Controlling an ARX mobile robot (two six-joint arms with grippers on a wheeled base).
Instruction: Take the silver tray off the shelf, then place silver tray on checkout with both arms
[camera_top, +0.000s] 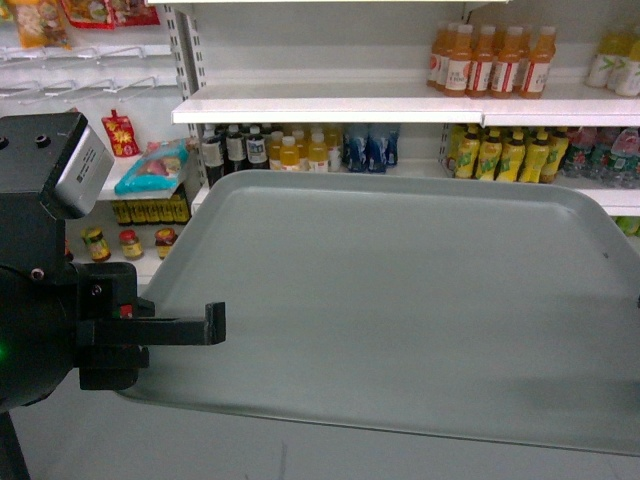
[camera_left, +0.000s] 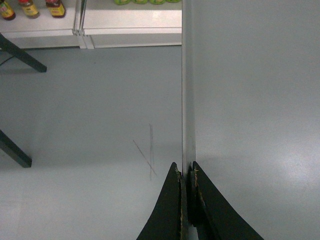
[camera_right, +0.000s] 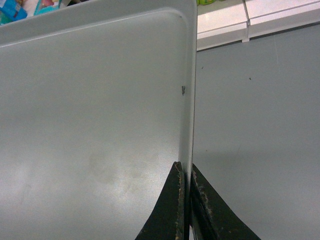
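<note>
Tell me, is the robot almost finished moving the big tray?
About halfway. Done: the tray is off the shelf, held up in the air. In hand: the left end effector and right end effector each pinch an edge. Left: setting it on the checkout, which no view shows.

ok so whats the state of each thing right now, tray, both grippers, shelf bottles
silver tray: held in the air in front of the shelves, gripped at both side rims, nothing on it
left gripper: shut on the tray's left rim
right gripper: shut on the tray's right rim
orange drink bottles: upright in a row on the shelf
</note>
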